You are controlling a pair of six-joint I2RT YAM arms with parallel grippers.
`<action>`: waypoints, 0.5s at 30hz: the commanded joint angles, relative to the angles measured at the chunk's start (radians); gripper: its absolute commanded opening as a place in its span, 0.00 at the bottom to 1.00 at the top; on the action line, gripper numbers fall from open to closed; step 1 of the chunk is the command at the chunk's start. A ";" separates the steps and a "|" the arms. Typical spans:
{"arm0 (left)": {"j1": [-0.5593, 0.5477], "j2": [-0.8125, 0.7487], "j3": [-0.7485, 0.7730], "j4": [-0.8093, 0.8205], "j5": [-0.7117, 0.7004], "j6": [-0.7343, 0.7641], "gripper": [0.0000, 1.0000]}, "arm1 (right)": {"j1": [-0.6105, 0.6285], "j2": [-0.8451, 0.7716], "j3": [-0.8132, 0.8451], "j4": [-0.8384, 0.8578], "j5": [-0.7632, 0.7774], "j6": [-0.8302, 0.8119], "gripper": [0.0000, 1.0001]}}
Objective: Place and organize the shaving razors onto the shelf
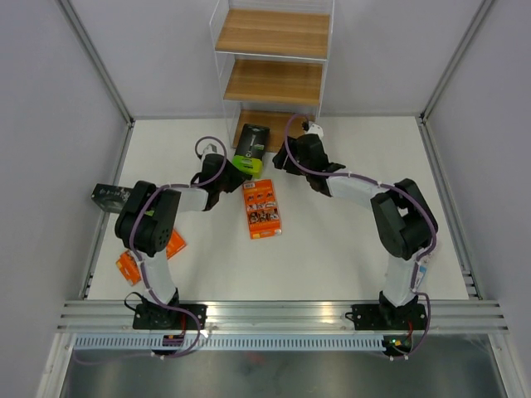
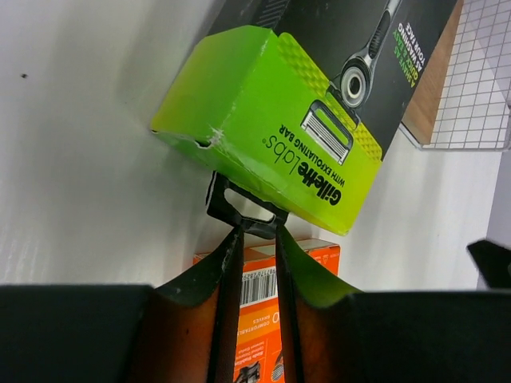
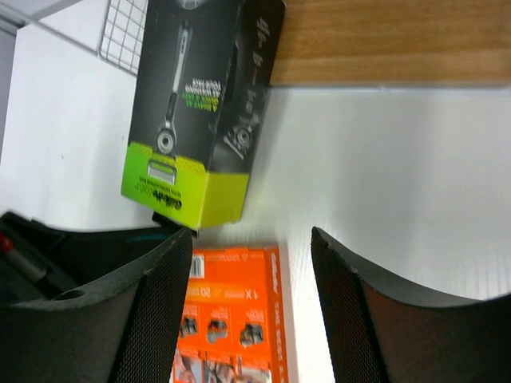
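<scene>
A green-and-black razor pack (image 1: pixel 251 149) (image 2: pixel 271 136) (image 3: pixel 192 120) leans with its dark end on the bottom board of the shelf (image 1: pixel 274 33) (image 3: pixel 383 40). Its green end is raised off the table. My left gripper (image 1: pixel 231 184) (image 2: pixel 257 227) is open narrowly at the black hang tab (image 2: pixel 243 203) at that green end. An orange razor pack (image 1: pixel 262 207) (image 2: pixel 315 255) (image 3: pixel 231 311) lies flat just in front. My right gripper (image 1: pixel 292 157) (image 3: pixel 251 235) hovers open over bare table to the right of both packs, with nothing between its fingers.
A second orange pack (image 1: pixel 126 267) lies at the near left, partly under the left arm. A dark pack (image 1: pixel 108 197) sits at the table's left edge. Grey walls close in the white table (image 1: pixel 348 249) on three sides. The shelf's wire side (image 2: pixel 479 72) stands close by.
</scene>
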 commanded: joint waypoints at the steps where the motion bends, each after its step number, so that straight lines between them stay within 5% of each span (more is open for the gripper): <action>1: -0.017 0.020 0.050 0.078 -0.022 -0.029 0.28 | 0.004 -0.111 -0.131 0.073 -0.049 0.012 0.67; 5: -0.028 0.063 0.142 0.047 -0.041 -0.026 0.27 | 0.003 -0.197 -0.303 0.133 0.020 0.008 0.69; 15: -0.050 0.175 0.389 -0.146 -0.156 -0.017 0.25 | -0.062 -0.248 -0.314 0.084 0.037 -0.035 0.75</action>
